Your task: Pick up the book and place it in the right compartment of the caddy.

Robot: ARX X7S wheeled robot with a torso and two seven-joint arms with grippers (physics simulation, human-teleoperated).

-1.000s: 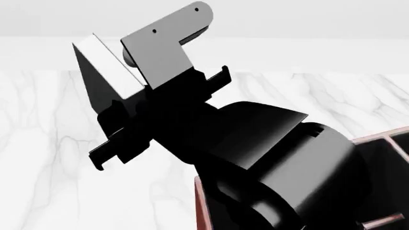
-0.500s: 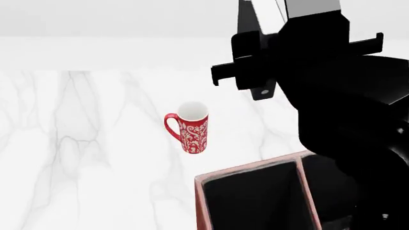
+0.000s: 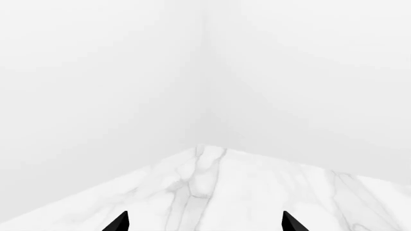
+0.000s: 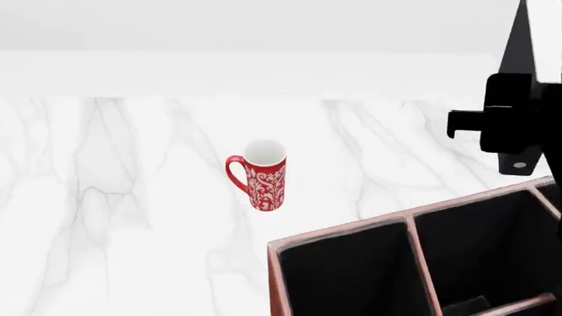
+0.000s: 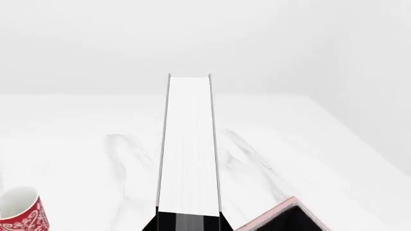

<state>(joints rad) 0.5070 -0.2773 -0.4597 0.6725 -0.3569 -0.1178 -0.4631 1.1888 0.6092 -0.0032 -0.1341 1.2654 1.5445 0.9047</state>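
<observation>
My right gripper [image 4: 509, 125] is at the right edge of the head view, above the far right corner of the caddy [image 4: 343, 230]. It is shut on the book [image 4: 518, 46], held upright, of which a black cover and the white page edges show there. In the right wrist view the book's white page edges [image 5: 188, 149] rise from the shut gripper [image 5: 188, 222], and the caddy's pinkish corner [image 5: 276, 214] lies below. The caddy's black-lined compartments are split by a pinkish divider [image 4: 422, 263]. My left gripper [image 3: 205, 226] is open and empty over a corner of the marble table [image 3: 212, 192].
A red patterned mug [image 4: 259, 174] stands upright on the white marble table [image 4: 114, 197], left of and beyond the caddy. It also shows in the right wrist view [image 5: 19, 214]. A white wall runs behind the table.
My right arm has swung the book from the left of the head view to its right edge. This uncovered the mug and the caddy's compartments.
</observation>
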